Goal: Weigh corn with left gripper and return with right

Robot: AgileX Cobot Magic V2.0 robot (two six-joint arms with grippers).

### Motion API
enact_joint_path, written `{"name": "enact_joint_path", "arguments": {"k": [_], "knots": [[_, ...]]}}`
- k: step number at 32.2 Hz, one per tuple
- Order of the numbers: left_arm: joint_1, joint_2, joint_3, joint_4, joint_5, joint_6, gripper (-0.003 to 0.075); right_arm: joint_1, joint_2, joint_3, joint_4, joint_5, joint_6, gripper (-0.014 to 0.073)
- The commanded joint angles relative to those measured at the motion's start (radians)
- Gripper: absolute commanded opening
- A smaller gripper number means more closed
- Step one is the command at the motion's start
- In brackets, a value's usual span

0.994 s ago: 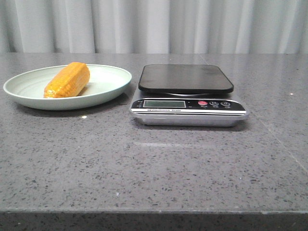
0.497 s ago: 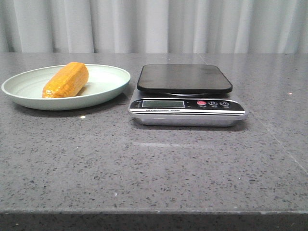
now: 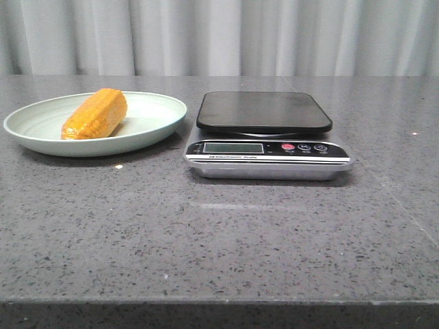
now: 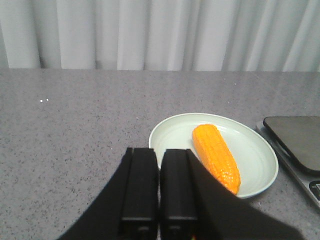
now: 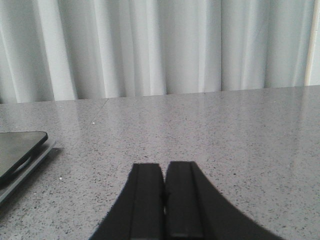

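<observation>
Grey table, corn on plate beside scale, both arms' fingers closed, empty.

Scale: a line of small print runs beneath its blank display, too small to read.

Near-left rim of the plate hidden behind the left gripper in the left wrist view. Scale cut off by that picture's edge; likewise in the right wrist view. Scale display unreadable, button markings too small. Both arms out of the front view.
</observation>
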Motion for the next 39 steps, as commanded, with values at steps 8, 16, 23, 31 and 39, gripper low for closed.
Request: {"name": "enact_joint_path", "arguments": {"k": [8, 16, 23, 31, 39], "knots": [[-0.012, 0.188, -0.148, -0.014, 0.053, -0.012, 0.0309, 0.0, -0.017, -0.007, 0.002, -0.08, -0.005, 0.0142], [-0.071, 0.433, -0.34, -0.014, 0.131, -0.012, 0.0564, 0.0, -0.017, -0.007, 0.002, -0.08, -0.005, 0.0142], [-0.167, 0.679, -0.506, -0.014, 0.189, -0.012, 0.0565, 0.0, -0.017, -0.007, 0.002, -0.08, -0.005, 0.0142], [-0.23, 1.01, -0.725, -0.037, 0.265, -0.073, 0.0565, 0.0, -0.017, -0.007, 0.002, -0.08, -0.005, 0.0142], [-0.23, 1.234, -0.845, -0.048, 0.352, -0.115, 0.0565, 0.0, -0.017, -0.007, 0.002, -0.08, -0.005, 0.0142]]}}
